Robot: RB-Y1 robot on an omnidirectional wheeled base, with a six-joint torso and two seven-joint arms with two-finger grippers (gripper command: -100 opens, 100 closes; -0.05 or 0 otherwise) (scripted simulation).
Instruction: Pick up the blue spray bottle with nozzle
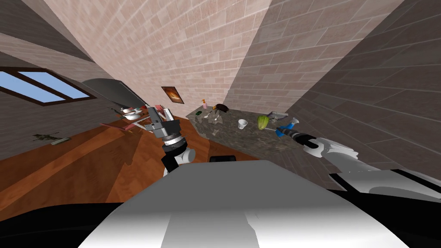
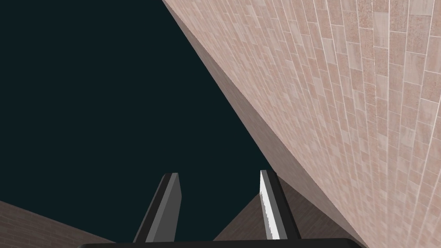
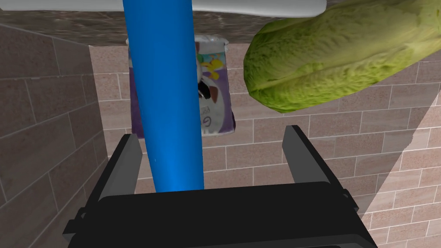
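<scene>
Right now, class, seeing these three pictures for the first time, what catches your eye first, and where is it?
The bright blue spray bottle stands out, running between the open fingers of the right gripper, close to one finger. Beyond the other finger sits a big green leafy head; both are on the dark speckled counter.

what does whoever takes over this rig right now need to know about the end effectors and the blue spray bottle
Right end effector: open, fingers either side of the blue spray bottle, which sits close to one finger with a gap to the other.
Left end effector: open, empty, left of the speckled counter.
Bottle is on that counter beside a green leafy vegetable.
Done: reach. Left: close on the bottle, lift.
</scene>
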